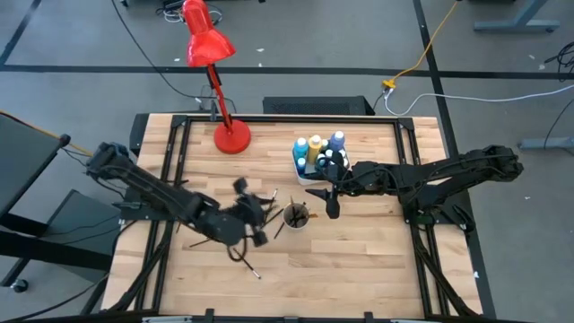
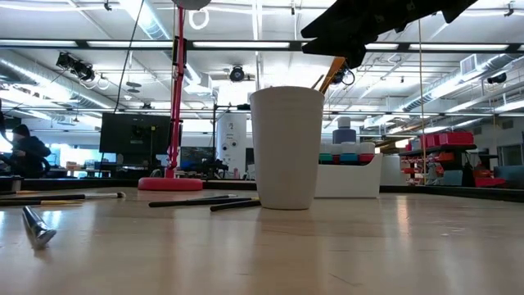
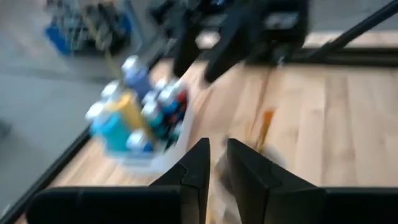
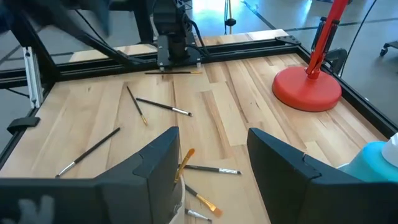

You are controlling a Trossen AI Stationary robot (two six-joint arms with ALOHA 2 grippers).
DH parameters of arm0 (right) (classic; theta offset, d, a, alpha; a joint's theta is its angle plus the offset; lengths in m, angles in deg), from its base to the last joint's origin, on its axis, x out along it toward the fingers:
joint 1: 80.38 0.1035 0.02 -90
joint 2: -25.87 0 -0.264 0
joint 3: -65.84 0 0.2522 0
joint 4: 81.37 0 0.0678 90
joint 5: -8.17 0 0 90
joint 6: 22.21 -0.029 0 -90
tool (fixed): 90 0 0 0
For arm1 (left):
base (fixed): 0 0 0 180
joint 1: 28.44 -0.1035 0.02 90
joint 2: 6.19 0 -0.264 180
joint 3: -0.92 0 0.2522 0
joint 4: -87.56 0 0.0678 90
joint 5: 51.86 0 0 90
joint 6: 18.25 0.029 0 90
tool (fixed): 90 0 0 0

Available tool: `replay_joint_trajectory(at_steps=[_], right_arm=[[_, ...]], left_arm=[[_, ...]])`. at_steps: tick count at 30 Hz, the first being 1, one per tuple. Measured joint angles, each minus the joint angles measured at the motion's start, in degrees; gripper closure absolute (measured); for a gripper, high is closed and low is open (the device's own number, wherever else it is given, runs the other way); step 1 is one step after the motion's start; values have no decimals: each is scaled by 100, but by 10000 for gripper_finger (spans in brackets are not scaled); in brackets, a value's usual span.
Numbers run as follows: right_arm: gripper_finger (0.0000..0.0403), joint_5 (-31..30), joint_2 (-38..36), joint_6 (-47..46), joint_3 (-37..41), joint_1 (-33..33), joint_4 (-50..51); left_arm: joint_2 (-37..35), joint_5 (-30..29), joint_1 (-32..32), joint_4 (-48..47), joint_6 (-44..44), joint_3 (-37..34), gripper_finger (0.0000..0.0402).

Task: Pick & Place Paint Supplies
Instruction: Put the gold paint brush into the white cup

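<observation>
The left hand (image 1: 254, 215), fingers narrowly parted and empty, moves high above the table. Loose brushes (image 4: 163, 106) lie flat on the table (image 1: 359, 260) around the cup. The right hand (image 1: 330, 199) waits half open above the cup.

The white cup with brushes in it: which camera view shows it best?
The low view shows the white cup best: it stands whole and upright mid-table, a brush tip showing above its rim. The high view shows only its round opening from above. The right wrist view catches just a sliver of its rim, and the left wrist view is too blurred to tell.
</observation>
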Motion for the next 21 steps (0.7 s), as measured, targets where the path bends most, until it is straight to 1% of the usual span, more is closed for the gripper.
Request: replay_joint_trajectory(at_steps=[4, 8, 10, 13, 16, 21], right_arm=[[208, 0, 0, -1, 0, 0, -44], [208, 1, 0, -1, -2, -1, -91], [208, 2, 0, -1, -2, 0, -96], [208, 0, 0, -1, -2, 0, -94], [208, 2, 0, -1, -2, -1, -94], [208, 0, 0, -1, -2, -2, -90]], left_arm=[[-405, -28, 7, -1879, -1314, 104, 335], [-442, 102, -165, -3714, -2516, 67, 319], [-404, 365, -293, -4514, -3087, 68, 305], [-265, 1027, -565, -5627, -3759, 65, 279], [-227, 1640, -844, -6221, -4161, -11, 256], [-270, 2636, -1417, -6222, -4529, -603, 238]])
